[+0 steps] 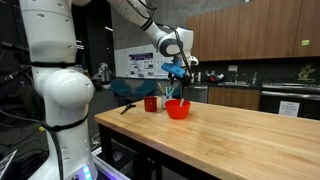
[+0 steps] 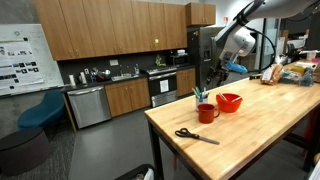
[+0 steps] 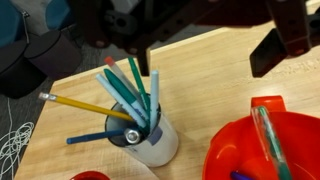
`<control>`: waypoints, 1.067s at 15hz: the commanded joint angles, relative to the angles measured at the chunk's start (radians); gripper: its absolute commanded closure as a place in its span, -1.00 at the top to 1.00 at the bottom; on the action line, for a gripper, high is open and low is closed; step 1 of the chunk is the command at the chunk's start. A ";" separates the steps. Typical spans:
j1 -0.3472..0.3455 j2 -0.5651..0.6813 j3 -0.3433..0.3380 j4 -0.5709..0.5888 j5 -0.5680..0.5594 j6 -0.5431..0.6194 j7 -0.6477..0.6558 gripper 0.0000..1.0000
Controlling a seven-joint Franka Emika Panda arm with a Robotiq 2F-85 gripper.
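Note:
My gripper (image 3: 205, 50) is open and empty, with its dark fingers spread wide over the wooden table (image 3: 215, 85). It hangs above the table between a cup of pens (image 3: 145, 140) and a red bowl (image 3: 265, 150). The cup holds several pens, teal markers and a yellow pencil (image 3: 85, 104). A marker lies in the bowl. In both exterior views the gripper (image 1: 178, 78) (image 2: 222, 72) is above the bowl (image 1: 178, 109) (image 2: 229, 102) and the cup (image 1: 151, 103) (image 2: 207, 112), touching neither.
Black-handled scissors (image 2: 195, 135) (image 1: 127, 106) lie on the table near the cup. Boxes and items (image 2: 290, 72) stand at the table's far end. Kitchen cabinets and a counter (image 2: 110, 80) line the wall behind. The robot's white base (image 1: 80, 164) stands beside the table.

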 commanded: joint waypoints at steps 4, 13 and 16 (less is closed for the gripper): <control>-0.014 0.075 0.040 0.097 0.008 -0.140 -0.019 1.00; -0.024 0.176 0.084 0.213 -0.086 -0.183 0.038 0.35; -0.033 0.201 0.092 0.239 -0.105 -0.197 0.047 -0.13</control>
